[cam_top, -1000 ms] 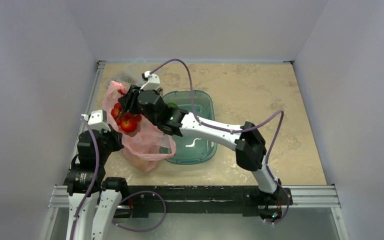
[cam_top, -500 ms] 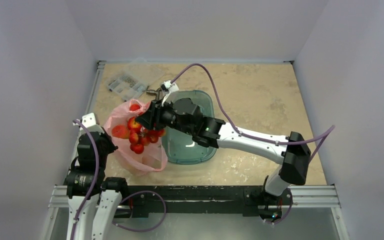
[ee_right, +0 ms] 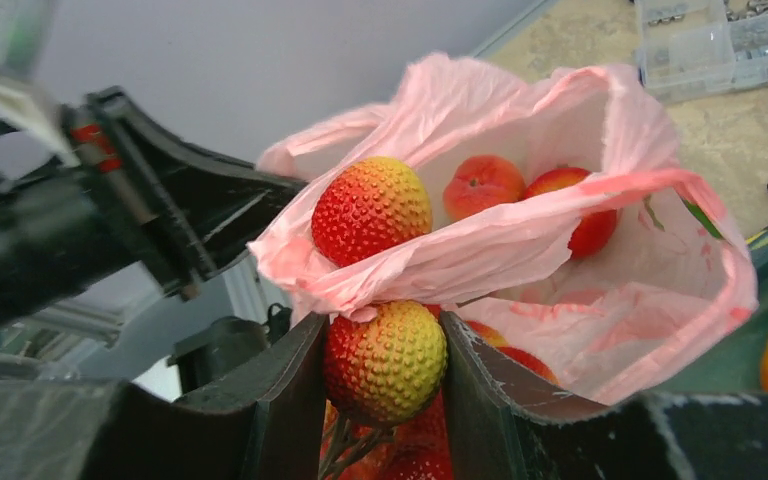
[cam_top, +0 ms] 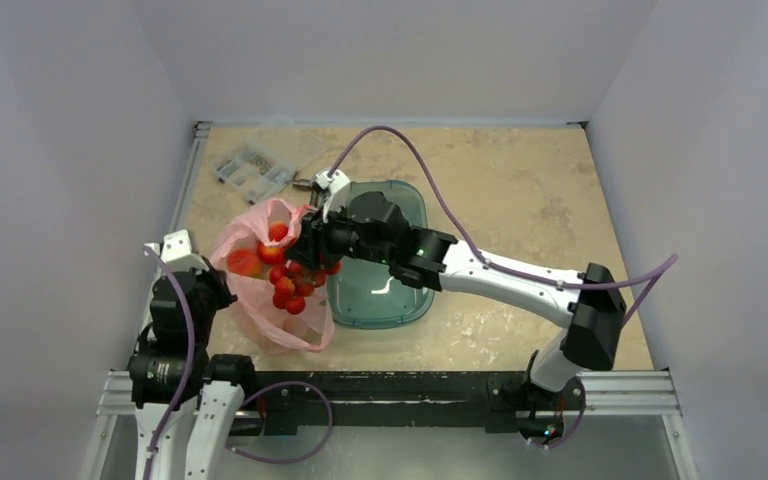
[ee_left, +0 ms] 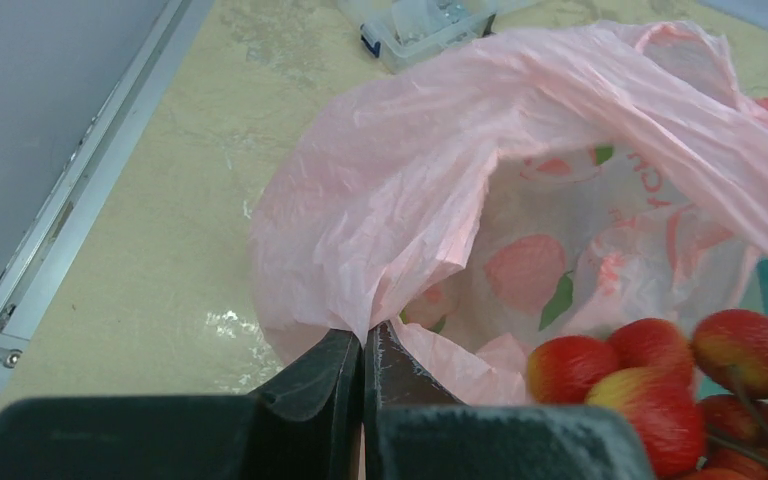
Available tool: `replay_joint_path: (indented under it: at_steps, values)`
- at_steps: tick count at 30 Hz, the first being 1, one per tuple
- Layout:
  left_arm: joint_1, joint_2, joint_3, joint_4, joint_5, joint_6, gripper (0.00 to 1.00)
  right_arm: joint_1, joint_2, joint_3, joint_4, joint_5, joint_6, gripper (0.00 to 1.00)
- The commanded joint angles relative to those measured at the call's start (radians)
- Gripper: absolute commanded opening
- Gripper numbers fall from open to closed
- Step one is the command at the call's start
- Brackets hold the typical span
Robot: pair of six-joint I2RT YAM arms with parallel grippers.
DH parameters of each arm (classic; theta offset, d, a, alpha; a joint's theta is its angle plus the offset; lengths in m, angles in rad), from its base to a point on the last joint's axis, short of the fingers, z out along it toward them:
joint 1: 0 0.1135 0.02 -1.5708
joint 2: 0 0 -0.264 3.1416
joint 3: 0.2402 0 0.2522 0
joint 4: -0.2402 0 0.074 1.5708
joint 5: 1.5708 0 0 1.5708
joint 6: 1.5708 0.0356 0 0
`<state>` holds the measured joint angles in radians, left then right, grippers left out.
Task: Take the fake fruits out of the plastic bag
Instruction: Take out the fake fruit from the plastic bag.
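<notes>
The left gripper (ee_left: 364,350) is pinching the plastic bag (ee_left: 400,190) at its rim, seemingly anchoring it, while the right gripper (ee_right: 385,345) is clamping the fruit bunch (cam_top: 293,288) at the mouth.

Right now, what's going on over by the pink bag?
The left fingers are shut on the rim of the plastic bag, holding its mouth open. The right fingers clamp a bunch of small red fruits at that mouth, a strip of rim draped across it. A peach-orange fruit and a round red one lie inside the bag, beside the teal tub.
</notes>
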<state>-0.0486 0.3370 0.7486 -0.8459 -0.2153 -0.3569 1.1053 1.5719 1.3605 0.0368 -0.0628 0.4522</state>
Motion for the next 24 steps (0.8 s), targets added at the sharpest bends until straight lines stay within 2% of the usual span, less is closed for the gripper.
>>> replay_joint_path:
  at_steps: [1, 5, 10, 13, 19, 24]
  values:
    - [-0.004, -0.074, 0.002, 0.066, 0.035, 0.013, 0.00, -0.008, 0.111, 0.174, -0.164, -0.003, -0.073, 0.00]
    - [-0.005, -0.085, 0.008, 0.055, 0.013, 0.010, 0.00, -0.014, 0.175, 0.204, -0.178, 0.020, -0.072, 0.00]
    - [-0.005, -0.076, 0.006, 0.053, 0.009, 0.010, 0.00, -0.029, 0.233, 0.253, -0.208, -0.032, -0.050, 0.00]
    - [-0.005, -0.055, 0.009, 0.035, -0.032, 0.001, 0.00, -0.030, 0.173, 0.205, -0.145, -0.031, -0.044, 0.00]
    - [-0.005, 0.014, 0.027, 0.003, -0.083, -0.015, 0.00, -0.035, -0.005, 0.144, -0.120, 0.106, -0.088, 0.00]
    - [-0.005, -0.005, 0.019, 0.010, -0.082, -0.014, 0.00, -0.052, -0.105, 0.110, -0.127, 0.210, -0.151, 0.00]
